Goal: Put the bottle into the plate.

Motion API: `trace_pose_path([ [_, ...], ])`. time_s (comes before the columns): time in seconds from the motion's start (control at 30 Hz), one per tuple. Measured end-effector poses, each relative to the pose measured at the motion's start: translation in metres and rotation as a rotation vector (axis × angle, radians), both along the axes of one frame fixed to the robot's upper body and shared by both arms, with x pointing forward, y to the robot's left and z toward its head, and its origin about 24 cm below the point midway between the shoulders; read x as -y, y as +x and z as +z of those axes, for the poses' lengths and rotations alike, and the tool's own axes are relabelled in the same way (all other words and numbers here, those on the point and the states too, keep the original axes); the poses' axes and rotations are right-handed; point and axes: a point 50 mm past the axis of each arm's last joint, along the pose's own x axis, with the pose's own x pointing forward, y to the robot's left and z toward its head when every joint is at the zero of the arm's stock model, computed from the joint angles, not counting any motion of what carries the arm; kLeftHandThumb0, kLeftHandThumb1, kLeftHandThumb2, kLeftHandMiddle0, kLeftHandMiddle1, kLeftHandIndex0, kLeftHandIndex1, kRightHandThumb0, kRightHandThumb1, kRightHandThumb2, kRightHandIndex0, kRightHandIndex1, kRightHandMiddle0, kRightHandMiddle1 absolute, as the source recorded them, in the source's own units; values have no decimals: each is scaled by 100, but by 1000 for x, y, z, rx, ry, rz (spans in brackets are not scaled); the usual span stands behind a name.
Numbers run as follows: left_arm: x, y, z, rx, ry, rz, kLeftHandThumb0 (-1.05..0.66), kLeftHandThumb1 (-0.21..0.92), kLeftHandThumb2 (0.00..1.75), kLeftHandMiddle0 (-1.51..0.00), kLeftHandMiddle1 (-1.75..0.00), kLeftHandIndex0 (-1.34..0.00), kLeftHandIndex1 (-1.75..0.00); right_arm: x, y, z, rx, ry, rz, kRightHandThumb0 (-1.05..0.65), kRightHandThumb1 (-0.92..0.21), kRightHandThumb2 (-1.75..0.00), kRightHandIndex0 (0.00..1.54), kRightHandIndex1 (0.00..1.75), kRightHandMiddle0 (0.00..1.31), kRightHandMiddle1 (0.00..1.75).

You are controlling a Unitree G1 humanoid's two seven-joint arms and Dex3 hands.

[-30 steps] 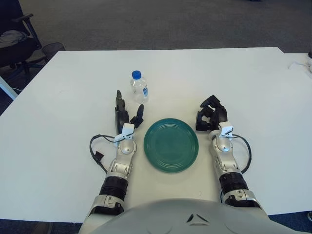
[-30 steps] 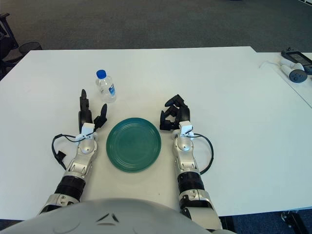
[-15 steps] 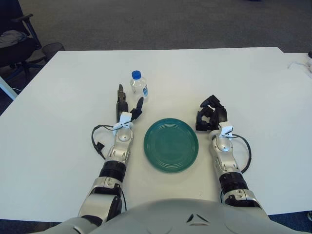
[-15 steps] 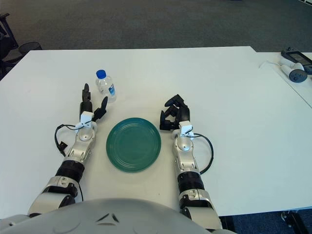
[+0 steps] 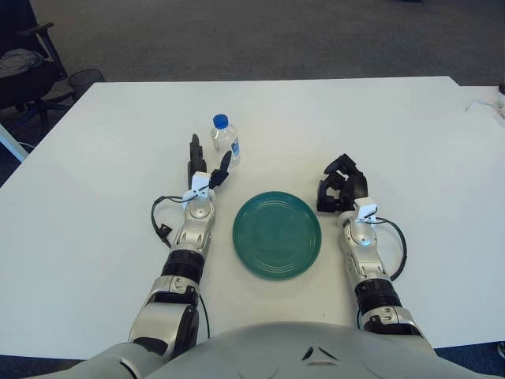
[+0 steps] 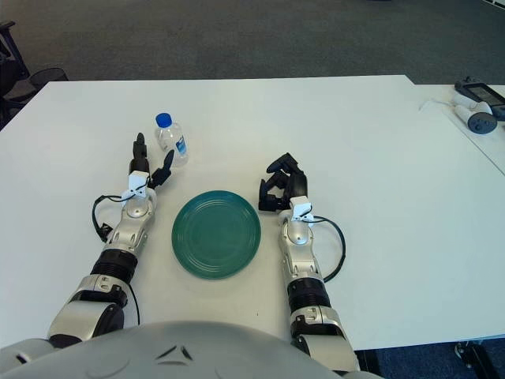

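Observation:
A small clear water bottle [image 5: 226, 140] with a blue cap stands upright on the white table, behind and to the left of a round green plate [image 5: 277, 234]. My left hand [image 5: 205, 164] is just short of the bottle on its near left side, fingers spread and holding nothing. The tips come close to the bottle's base without closing on it. My right hand [image 5: 341, 186] shows to the right of the plate with its fingers curled and nothing in them.
The white table [image 5: 95, 237] reaches a far edge with dark carpet beyond. A black office chair [image 5: 24, 71] stands at the far left. White controllers and a cable [image 6: 473, 110] lie on an adjoining table at the far right.
My left hand has moved forward along the table, from beside the plate's left rim to just short of the bottle. The right hand, plate and bottle have not moved.

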Motion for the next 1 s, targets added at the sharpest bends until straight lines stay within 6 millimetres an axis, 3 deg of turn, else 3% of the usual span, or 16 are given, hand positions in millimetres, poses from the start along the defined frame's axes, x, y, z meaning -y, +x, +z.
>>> trace_pose_path([
  [0.63,0,7,2,-21,3,14,-105,92,38,-14,-4,-5,-6,-1,0,0,-9,-4,-14,0,2,-167,88,166,65,175],
  [0.83,-1,10,2,-28,12,14,-105,92,38,-21,-4,0,-25,-2,-1,1,-10,-4,-17,0,0,-165,87,167,63,175],
  [1.0,-2,14,2,-36,27,-4,-105,92,39,-25,-5,0,-28,-2,-1,0,-12,-4,-16,0,0,-164,87,165,63,175],
])
